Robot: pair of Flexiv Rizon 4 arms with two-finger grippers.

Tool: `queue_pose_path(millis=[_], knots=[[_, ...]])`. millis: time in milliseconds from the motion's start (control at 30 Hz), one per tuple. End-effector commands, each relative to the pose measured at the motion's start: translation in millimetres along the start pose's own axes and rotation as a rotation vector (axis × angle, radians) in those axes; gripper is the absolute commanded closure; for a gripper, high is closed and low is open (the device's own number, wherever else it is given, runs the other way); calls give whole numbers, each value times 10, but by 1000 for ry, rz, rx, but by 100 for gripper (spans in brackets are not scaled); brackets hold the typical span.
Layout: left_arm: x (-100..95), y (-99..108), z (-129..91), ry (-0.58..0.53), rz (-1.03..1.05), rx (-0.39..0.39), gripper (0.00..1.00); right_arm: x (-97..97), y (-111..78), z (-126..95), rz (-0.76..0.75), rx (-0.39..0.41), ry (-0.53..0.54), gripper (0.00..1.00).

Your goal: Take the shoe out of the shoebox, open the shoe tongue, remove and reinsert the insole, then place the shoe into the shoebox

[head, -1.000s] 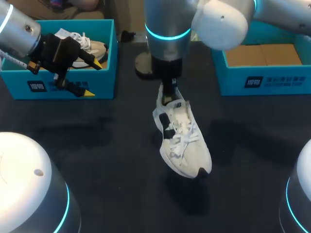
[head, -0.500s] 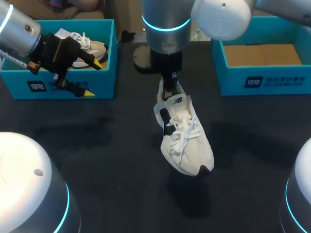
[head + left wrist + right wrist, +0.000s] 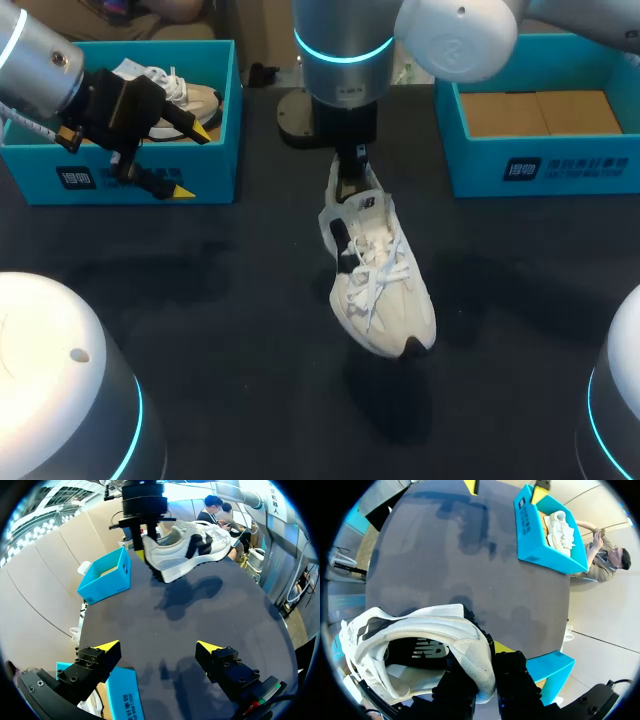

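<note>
Gripping the heel collar of a white sneaker (image 3: 378,280), the right gripper (image 3: 349,172) has its fingers closed on the rim, one inside the shoe and one outside. The sneaker hangs clear of the dark table (image 3: 220,300), over its middle, toe tilted down and away from the arm. The left gripper (image 3: 192,162) hovers with its yellow tips spread wide and nothing between them, just in front of the left shoebox (image 3: 228,110), where a second white shoe (image 3: 190,98) lies. The right shoebox (image 3: 560,165) stands well apart.
</note>
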State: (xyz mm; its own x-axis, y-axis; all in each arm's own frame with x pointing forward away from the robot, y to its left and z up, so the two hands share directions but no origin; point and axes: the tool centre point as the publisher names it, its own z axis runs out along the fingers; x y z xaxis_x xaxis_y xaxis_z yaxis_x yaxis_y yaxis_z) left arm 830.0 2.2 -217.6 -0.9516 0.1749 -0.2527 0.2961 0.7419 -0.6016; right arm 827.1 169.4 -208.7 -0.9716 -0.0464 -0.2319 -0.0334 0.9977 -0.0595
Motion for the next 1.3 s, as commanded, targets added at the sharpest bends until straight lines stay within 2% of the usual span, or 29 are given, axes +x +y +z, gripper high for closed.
queue_pose_path(millis=[33, 300, 433, 767, 1133, 1300], knots=[[0, -3, -2, 1, 0, -4, 0, -250, -195, -11, -30, -19, 10, 100], [0, -3, -2, 1, 0, -4, 0, -688, -712, 80, -66, 4, -1, 100], [0, -3, -2, 1, 0, -4, 0, -960, -1057, 93, -52, -2, -27, 100], [0, -3, -2, 1, 0, -4, 0, -1403, -1737, -9, -25, 56, -61, 100], [0, -3, -2, 1, 0, -4, 0, -1739, -2270, 40, 38, 148, -69, 100], [0, -3, -2, 1, 0, -4, 0, -1894, -2440, 2, 64, 177, -88, 100]])
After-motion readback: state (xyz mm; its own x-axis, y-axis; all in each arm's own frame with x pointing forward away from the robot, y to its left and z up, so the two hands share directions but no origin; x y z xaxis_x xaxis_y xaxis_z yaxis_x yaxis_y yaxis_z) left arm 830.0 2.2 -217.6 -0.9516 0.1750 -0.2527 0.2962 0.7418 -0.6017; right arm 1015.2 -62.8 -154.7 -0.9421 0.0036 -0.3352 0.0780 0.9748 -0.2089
